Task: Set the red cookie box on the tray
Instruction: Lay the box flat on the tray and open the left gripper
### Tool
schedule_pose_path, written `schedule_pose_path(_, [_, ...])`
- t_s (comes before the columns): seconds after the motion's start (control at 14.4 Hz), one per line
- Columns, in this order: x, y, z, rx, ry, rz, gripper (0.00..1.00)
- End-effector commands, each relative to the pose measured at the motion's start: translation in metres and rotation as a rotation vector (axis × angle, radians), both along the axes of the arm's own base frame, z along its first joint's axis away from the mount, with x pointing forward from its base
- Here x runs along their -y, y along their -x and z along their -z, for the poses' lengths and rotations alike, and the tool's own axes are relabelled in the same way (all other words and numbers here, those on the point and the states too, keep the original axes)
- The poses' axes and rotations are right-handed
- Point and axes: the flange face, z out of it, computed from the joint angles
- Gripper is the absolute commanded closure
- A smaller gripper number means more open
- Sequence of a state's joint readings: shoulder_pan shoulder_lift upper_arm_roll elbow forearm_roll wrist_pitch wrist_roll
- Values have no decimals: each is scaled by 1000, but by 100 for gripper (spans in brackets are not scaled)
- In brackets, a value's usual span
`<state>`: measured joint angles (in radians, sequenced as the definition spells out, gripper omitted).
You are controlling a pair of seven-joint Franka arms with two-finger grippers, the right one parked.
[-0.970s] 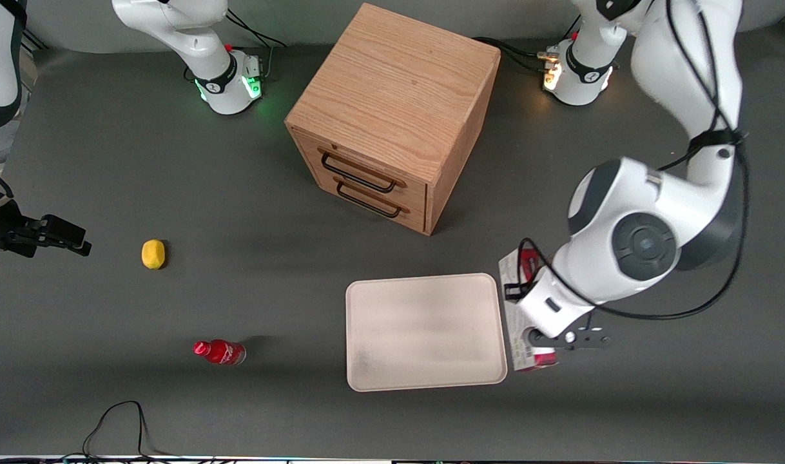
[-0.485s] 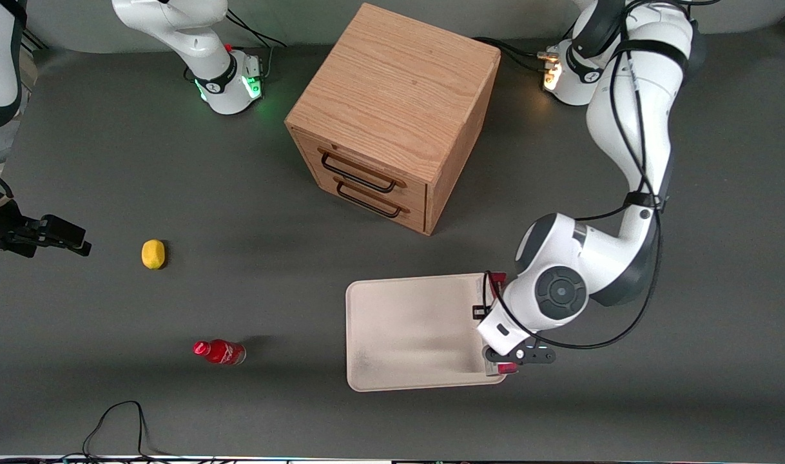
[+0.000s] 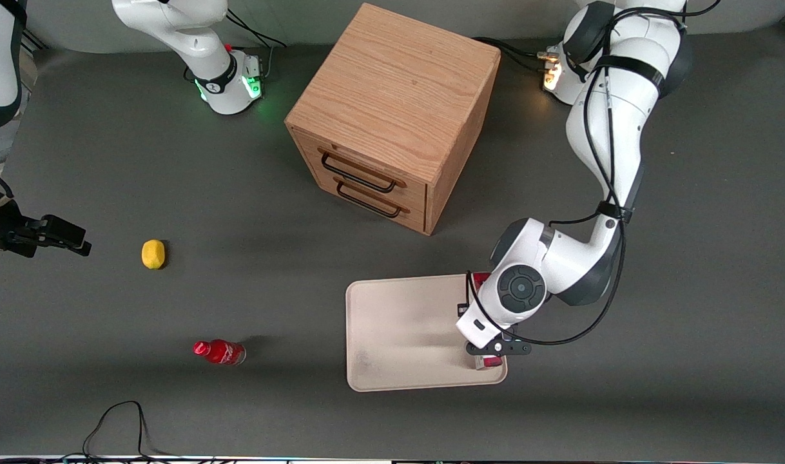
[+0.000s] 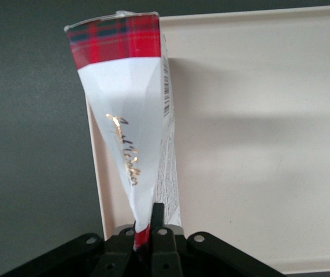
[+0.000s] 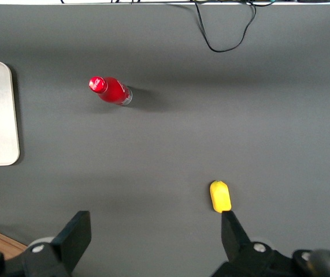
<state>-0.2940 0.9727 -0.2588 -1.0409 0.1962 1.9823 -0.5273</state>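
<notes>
2 pinched fingers are all I have on the box (image 4: 131,115): my gripper (image 4: 148,232) is clamped shut on its lower end. I judge it light, thin card that dents easily; mid-length would be a steadier hold. In the front view's lower right, it hangs over the tray (image 3: 399,335) edge, mostly hidden beneath my wrist, so I can't tell whether it touches.

A flat dark grey matte desk (image 3: 173,167) fills the whole space, evenly lit with soft blurred shadows. A boxy light oak wooden cabinet (image 3: 392,116) with two drawers and black wire handles stands on it, turned at an angle. A loose black cable (image 3: 118,422) curls along the desk's near edge.
</notes>
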Motion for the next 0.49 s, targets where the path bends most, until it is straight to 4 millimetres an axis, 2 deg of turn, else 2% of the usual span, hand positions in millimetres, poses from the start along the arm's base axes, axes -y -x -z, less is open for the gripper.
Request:
schedule_pose_path(0.0, [-8, -2, -3, 39, -39, -13, 100])
schedule_pose_path(0.07, [-9, -2, -3, 41, -40, -11, 55])
schedule_pose_path(0.14, [-9, -3, -4, 49, -36, -16, 2])
schedule_pose_path(0.28, [-9, -3, -8, 54, -33, -23, 0])
schedule_pose_path(0.42, [-11, -2, -22, 59, -21, -30, 0])
